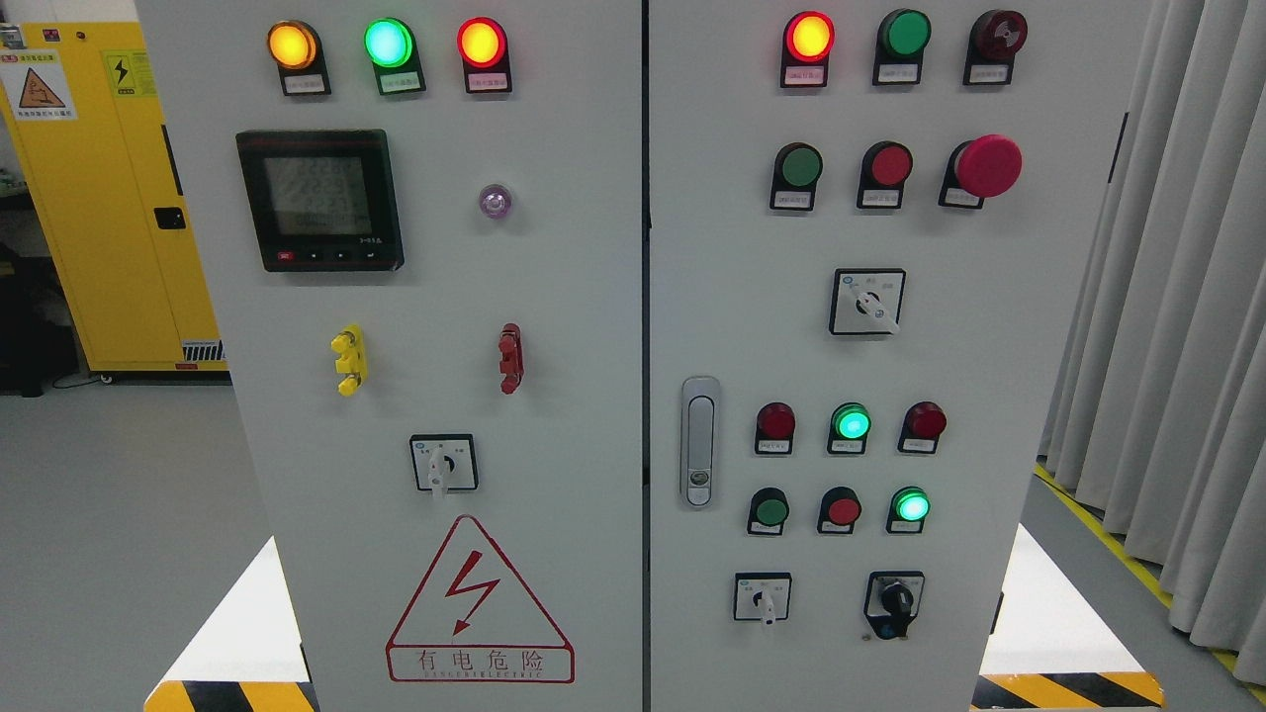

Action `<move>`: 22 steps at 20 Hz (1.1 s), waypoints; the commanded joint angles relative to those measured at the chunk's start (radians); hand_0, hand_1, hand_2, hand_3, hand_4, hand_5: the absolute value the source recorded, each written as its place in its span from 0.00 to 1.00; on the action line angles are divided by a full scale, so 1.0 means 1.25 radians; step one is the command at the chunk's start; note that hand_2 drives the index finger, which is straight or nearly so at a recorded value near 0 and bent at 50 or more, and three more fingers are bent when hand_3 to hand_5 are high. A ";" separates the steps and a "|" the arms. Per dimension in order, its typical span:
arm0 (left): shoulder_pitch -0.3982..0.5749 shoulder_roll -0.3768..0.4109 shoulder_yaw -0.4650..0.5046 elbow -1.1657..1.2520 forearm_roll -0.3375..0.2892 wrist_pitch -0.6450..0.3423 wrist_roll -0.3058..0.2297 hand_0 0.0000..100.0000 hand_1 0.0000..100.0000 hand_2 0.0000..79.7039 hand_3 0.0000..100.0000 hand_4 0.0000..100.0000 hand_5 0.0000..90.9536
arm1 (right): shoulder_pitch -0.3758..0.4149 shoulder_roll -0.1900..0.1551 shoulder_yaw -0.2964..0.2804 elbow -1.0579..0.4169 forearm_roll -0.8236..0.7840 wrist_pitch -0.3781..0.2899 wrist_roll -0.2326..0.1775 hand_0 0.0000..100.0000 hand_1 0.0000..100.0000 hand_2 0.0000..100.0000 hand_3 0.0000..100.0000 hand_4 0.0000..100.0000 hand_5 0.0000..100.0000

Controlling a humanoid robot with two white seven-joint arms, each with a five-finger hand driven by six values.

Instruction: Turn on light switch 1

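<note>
Light switch 1: cannot tell which control this is; the labels are too small to read.
Rotary switches: one white-handled selector (443,465) low on the left door, one (867,303) mid right door, one (762,598) at bottom right, beside a black knob (894,604).
Push buttons: green (797,168) and red (887,166) on the upper right door, next to a red mushroom button (985,166).
Indicator lamps: amber (292,45), green (388,43) and red (482,43) lit, top left door.
Meter: digital display (318,200), upper left door.
Warning sign: red triangle (479,603), lower left door.
Door handle: grey (699,441), right door's left edge.
Robot hands: neither in view; finger state cannot be told.
Surroundings: yellow cabinet (99,198) at left, grey curtain (1177,297) at right.
</note>
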 commanded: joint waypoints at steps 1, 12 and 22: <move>0.000 0.002 0.005 -0.001 0.001 0.000 0.003 0.25 0.12 0.00 0.00 0.00 0.00 | 0.000 0.000 0.000 0.000 0.000 -0.001 0.001 0.00 0.50 0.04 0.00 0.00 0.00; 0.010 0.004 0.036 -0.059 0.001 -0.074 0.036 0.24 0.14 0.00 0.00 0.00 0.00 | 0.000 0.000 0.000 0.000 0.000 -0.001 0.001 0.00 0.50 0.04 0.00 0.00 0.00; 0.123 0.032 0.120 -0.607 -0.002 -0.118 0.078 0.27 0.23 0.00 0.23 0.27 0.00 | 0.000 0.000 0.000 0.000 0.000 -0.001 0.001 0.00 0.50 0.04 0.00 0.00 0.00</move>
